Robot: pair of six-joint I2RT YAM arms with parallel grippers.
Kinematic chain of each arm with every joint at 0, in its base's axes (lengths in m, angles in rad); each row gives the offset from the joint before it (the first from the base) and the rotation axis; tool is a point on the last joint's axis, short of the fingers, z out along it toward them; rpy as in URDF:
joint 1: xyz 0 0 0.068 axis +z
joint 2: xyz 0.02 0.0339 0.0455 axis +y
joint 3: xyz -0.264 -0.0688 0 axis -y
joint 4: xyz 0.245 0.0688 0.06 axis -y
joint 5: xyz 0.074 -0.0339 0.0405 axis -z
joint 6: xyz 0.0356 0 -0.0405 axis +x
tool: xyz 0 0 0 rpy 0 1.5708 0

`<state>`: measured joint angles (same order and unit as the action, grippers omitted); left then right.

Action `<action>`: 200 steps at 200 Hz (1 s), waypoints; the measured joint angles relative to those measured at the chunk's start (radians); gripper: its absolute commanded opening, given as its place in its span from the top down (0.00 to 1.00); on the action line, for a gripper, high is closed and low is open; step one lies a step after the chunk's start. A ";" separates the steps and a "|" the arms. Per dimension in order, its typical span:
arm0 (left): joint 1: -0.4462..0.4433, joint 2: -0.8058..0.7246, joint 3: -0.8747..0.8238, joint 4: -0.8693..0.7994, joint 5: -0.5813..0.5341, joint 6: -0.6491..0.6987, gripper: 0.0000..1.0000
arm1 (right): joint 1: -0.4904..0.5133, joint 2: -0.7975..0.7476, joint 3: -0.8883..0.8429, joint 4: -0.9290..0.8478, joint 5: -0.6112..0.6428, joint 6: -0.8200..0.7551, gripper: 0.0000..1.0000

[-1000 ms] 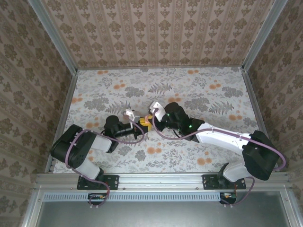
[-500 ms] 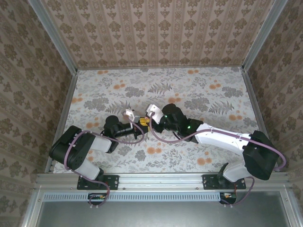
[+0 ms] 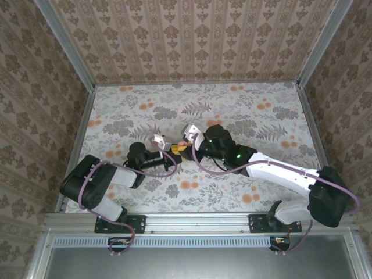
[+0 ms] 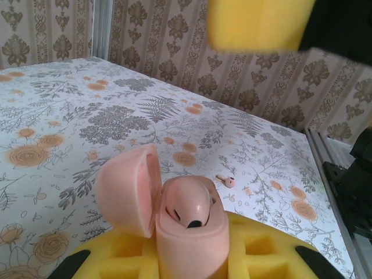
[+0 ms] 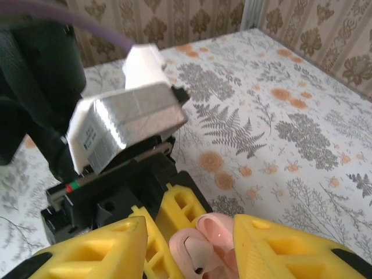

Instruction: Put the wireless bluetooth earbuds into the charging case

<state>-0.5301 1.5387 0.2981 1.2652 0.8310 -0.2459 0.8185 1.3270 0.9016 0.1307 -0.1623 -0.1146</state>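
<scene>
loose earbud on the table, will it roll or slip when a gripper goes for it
The loose earbud looks tiny, with a rounded head and short stem, so it probably pivots rather than rolls far. Its smooth-looking plastic may slip out of a pinch. It is likely very light, so a nudge could flick it across the flat table.
</scene>
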 measured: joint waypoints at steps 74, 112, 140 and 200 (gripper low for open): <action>-0.027 -0.058 -0.043 0.000 -0.017 0.079 0.84 | -0.160 -0.076 -0.051 0.002 -0.309 0.249 0.61; -0.034 -0.061 -0.043 0.000 -0.020 0.108 0.84 | -0.160 -0.076 -0.064 0.000 -0.397 0.343 0.66; -0.037 -0.061 -0.043 0.000 -0.021 0.112 0.84 | -0.160 -0.068 -0.068 0.000 -0.415 0.386 0.69; -0.041 -0.061 -0.043 0.000 -0.027 0.112 0.84 | -0.160 0.011 -0.068 -0.008 -0.415 0.437 0.71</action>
<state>-0.5709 1.4776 0.2546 1.2648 0.8036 -0.1337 0.6586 1.3384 0.8337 0.1223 -0.5774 0.3222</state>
